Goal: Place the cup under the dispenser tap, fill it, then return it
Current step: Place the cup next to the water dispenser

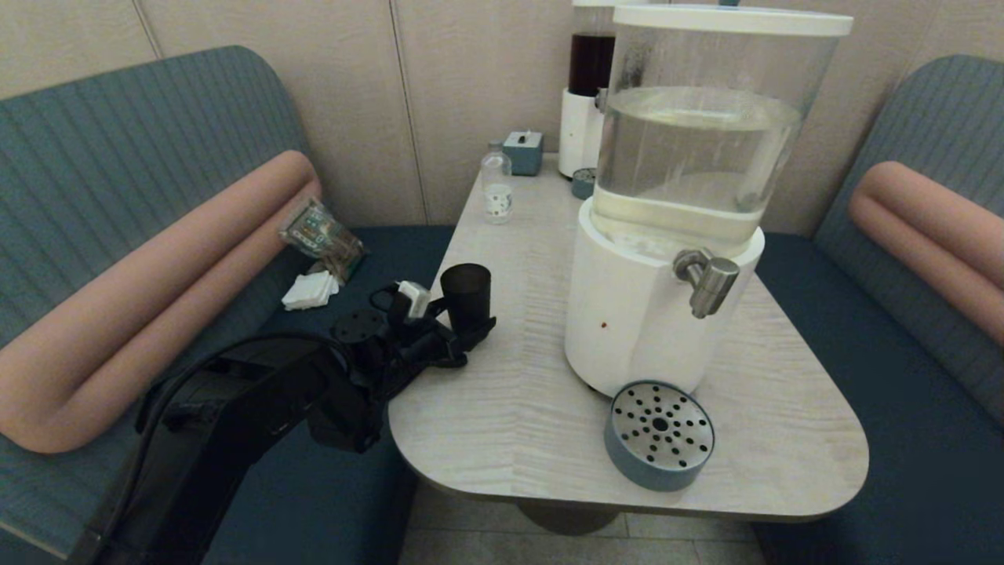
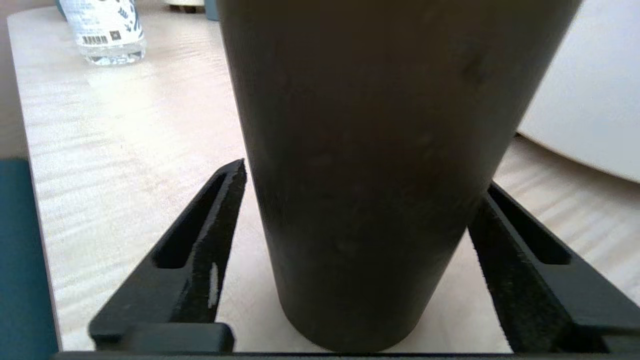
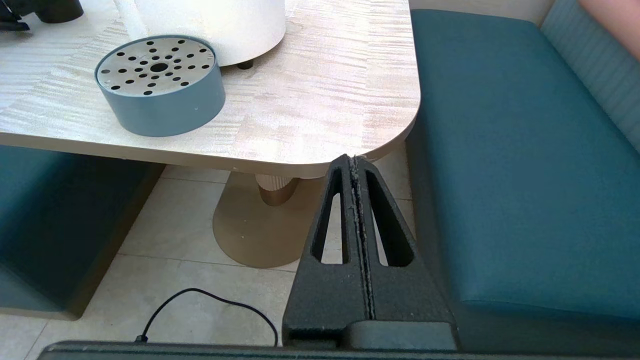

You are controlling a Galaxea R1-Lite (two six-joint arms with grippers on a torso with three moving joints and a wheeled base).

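The cup (image 1: 466,293), a dark tapered tumbler, stands upright on the table's left edge, well to the left of the dispenser tap (image 1: 710,284). The steel tap points down from the white base of the big clear-tank dispenser (image 1: 690,157). My left gripper (image 1: 471,326) reaches in from the left at the cup's lower part. In the left wrist view the cup (image 2: 370,150) sits between the two spread fingers of the left gripper (image 2: 364,175), which is open; a thin gap shows at one finger. My right gripper (image 3: 354,159) is shut, empty, and parked below the table's near right corner.
A round blue drip tray (image 1: 659,435) with a perforated steel top lies in front of the dispenser, near the front edge. A small clear bottle (image 1: 496,188), a blue box (image 1: 523,151) and a smaller dispenser with dark red liquid (image 1: 590,86) stand at the back. Benches flank the table (image 1: 510,408).
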